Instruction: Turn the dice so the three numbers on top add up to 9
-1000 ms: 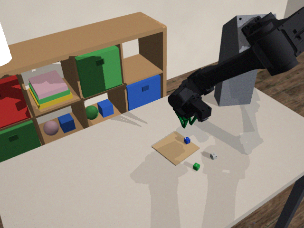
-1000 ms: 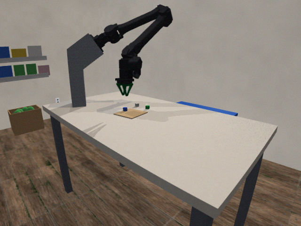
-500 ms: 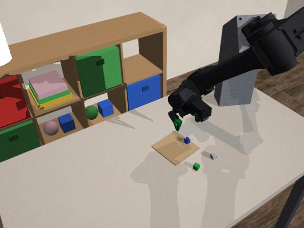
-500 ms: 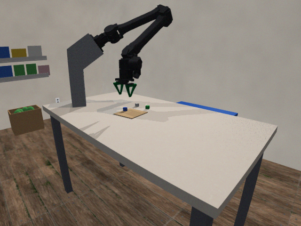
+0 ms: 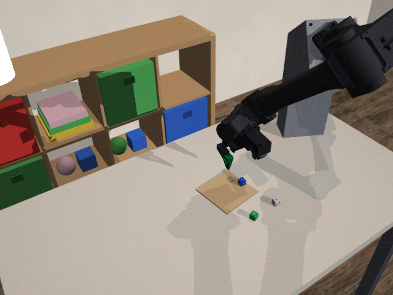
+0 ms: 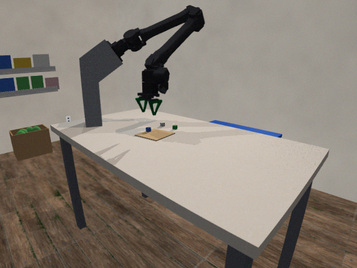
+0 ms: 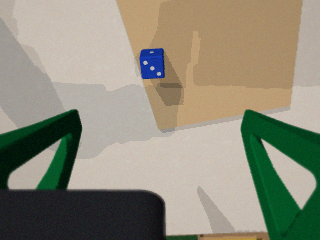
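It looks like a playroom, with a cubby shelf [image 5: 213,79] of bright bins, balls and blocks.

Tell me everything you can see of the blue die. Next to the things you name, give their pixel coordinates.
The blue die [image 5: 241,181] [image 6: 148,129] [image 7: 152,65] is a small cube with white pips, plastic by its look. The wrist view shows three pips in a diagonal on one face and a single pip on the narrow-looking face adjoining it. It sits flat on the tan mat [image 5: 221,193] [image 6: 155,134] [image 7: 240,60], right by one edge. Only the mat touches it; the open fingers [image 5: 226,158] [image 6: 154,113] are clear of it.
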